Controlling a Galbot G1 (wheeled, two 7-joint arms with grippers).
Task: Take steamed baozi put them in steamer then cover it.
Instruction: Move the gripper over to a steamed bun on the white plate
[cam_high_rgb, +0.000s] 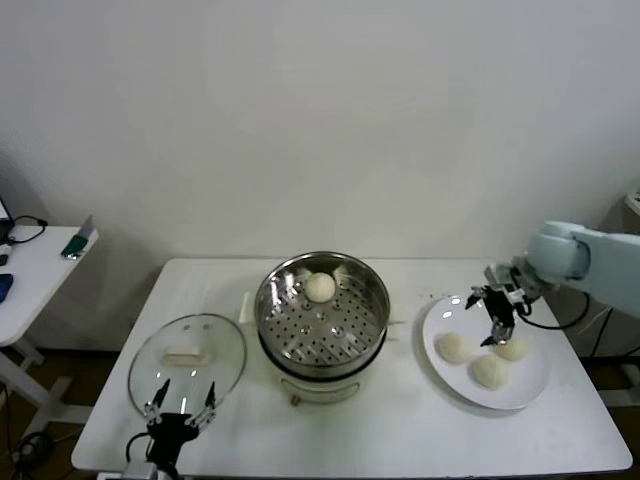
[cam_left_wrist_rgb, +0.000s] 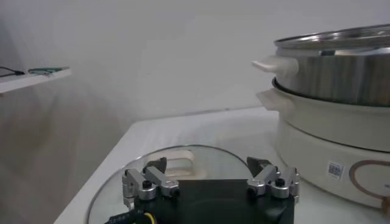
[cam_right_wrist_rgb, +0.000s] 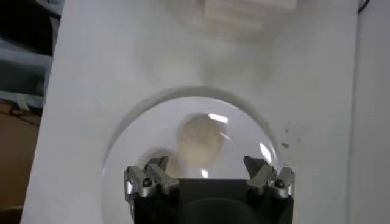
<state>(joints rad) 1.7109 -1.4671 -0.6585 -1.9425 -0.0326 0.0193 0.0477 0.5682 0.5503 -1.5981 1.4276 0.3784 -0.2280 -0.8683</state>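
Over the plate (cam_high_rgb: 440, 315) at the table's right side hangs the right gripper (cam_high_rgb: 497, 330), jaws spread and holding nothing. Three baozi lie on that plate: one (cam_high_rgb: 453, 347) toward the steamer, one (cam_high_rgb: 511, 349) toward the right edge, one (cam_high_rgb: 490, 371) nearest the front. The gripper sits above the gap between the first two, touching neither as far as I can tell. Its wrist view shows a baozi (cam_right_wrist_rgb: 199, 140) straight ahead, between the open fingers (cam_right_wrist_rgb: 149, 176).

A fourth baozi (cam_high_rgb: 319, 287) rests at the back of the steamer (cam_high_rgb: 322, 312) at mid-table. The cover (cam_high_rgb: 187, 355) lies flat on the table left of the steamer. Just in front of it waits the left gripper (cam_high_rgb: 180, 408), also open and empty.
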